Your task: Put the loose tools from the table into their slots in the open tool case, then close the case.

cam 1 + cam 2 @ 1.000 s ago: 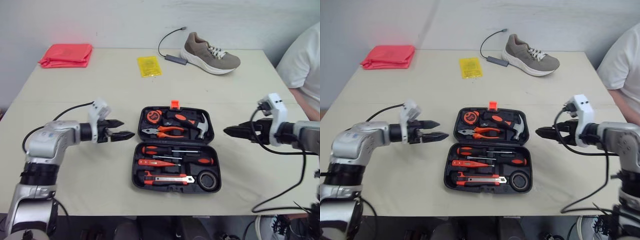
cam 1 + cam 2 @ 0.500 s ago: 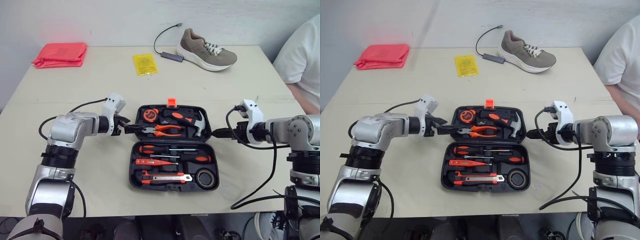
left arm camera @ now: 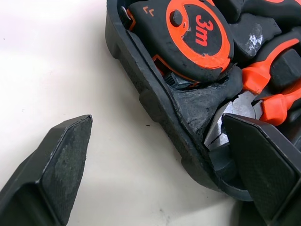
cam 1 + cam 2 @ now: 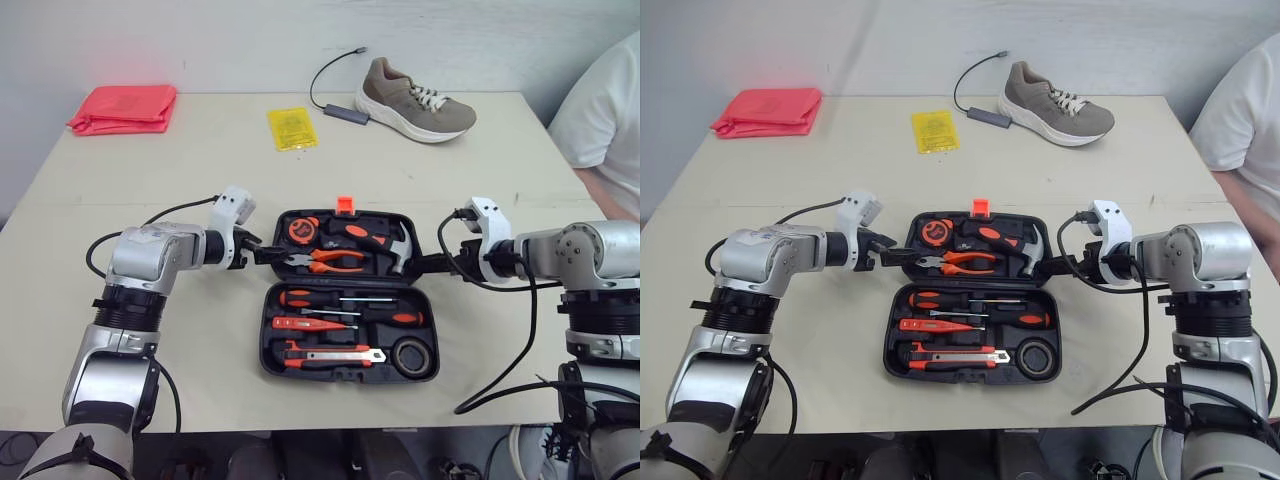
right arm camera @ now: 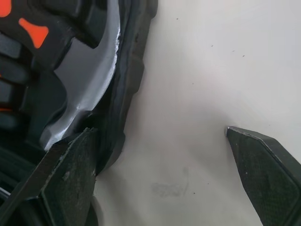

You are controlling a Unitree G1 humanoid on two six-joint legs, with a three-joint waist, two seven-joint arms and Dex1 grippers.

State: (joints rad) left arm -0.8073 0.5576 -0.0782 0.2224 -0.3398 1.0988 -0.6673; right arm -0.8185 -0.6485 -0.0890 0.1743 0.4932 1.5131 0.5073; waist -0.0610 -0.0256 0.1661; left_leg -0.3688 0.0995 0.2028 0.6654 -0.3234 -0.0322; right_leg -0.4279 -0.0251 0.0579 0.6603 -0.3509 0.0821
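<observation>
1. Tool case (image 4: 267, 335) lies open and flat on the table (image 4: 200, 180), in the middle, near the front edge.
2. Its far half holds a tape measure (image 3: 193, 37), orange pliers (image 4: 330, 262) and a hammer (image 4: 395, 245). Its near half holds screwdrivers (image 4: 340, 301) and a roll of black tape (image 4: 413, 355).
3. Left gripper (image 4: 268, 256) is at the left side of the far half, low down by the table. Its fingers are spread wide. One finger (image 3: 51, 165) is over the bare table outside the case. The other finger is over the inside of the case, just by the nose of the pliers. The case wall sits between them.
4. Right gripper (image 4: 425, 265) is at the right side of the far half. Its fingers are spread wide too. One finger (image 5: 70, 174) is right at the case rim, next to the shiny hammer head. The other finger is out over the bare table.
5. Neither gripper holds anything.
6. A shoe (image 4: 415, 100), a yellow packet (image 4: 292, 128) and a red cloth (image 4: 122, 108) lie far back on the table, well apart from the case.
</observation>
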